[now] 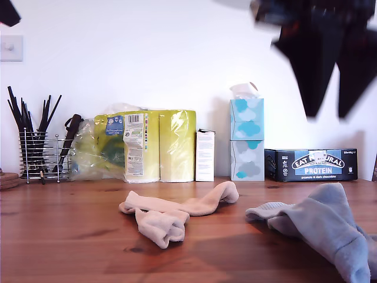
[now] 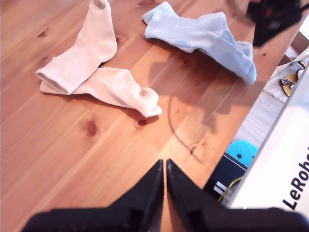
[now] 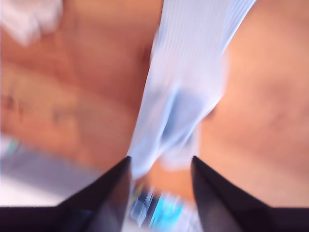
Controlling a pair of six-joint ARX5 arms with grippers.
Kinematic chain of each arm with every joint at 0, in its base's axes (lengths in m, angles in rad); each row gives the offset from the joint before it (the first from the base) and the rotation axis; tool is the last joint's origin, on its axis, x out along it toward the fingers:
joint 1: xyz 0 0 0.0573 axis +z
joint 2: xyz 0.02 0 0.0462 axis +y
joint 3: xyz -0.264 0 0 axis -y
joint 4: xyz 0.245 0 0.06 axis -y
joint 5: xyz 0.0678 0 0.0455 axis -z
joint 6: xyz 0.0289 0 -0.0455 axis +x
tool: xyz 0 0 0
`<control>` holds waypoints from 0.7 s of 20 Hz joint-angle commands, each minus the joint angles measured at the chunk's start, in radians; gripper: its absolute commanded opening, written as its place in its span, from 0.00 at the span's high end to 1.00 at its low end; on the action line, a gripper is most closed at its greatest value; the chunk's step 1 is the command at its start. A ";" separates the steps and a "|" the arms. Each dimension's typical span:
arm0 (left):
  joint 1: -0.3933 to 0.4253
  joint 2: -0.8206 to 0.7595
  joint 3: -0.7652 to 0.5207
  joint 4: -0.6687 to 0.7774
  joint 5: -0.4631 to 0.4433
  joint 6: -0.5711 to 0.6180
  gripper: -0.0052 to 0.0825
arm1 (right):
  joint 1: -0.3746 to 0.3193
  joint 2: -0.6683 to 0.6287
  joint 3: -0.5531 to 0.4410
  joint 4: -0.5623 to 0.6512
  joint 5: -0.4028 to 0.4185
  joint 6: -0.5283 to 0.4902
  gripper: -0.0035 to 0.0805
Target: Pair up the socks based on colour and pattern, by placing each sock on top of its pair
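Lying beneath parted fingers [image 3: 113, 186]: blue sock [image 3: 188, 96]

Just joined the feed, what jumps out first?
Two sock heaps on the wooden table: beige socks near the exterior view's middle, blue-grey socks at its right. Behind them, a bright yellow paper-roll pack against the wall. My second end effector hangs open above a blue-grey sock.
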 commanded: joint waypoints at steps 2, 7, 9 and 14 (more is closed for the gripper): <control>-0.002 0.021 -0.015 0.066 -0.002 0.007 0.96 | 0.009 -0.048 -0.043 0.180 0.080 -0.009 0.97; -0.002 0.115 -0.015 0.144 -0.001 0.027 0.96 | 0.009 -0.259 -0.270 0.560 0.132 -0.088 0.97; -0.002 0.167 -0.015 0.177 0.000 0.040 0.96 | 0.009 -0.368 -0.391 0.717 0.131 -0.123 0.97; -0.002 0.344 -0.015 0.319 0.001 0.041 0.96 | 0.009 -0.665 -0.667 0.975 0.109 -0.169 0.97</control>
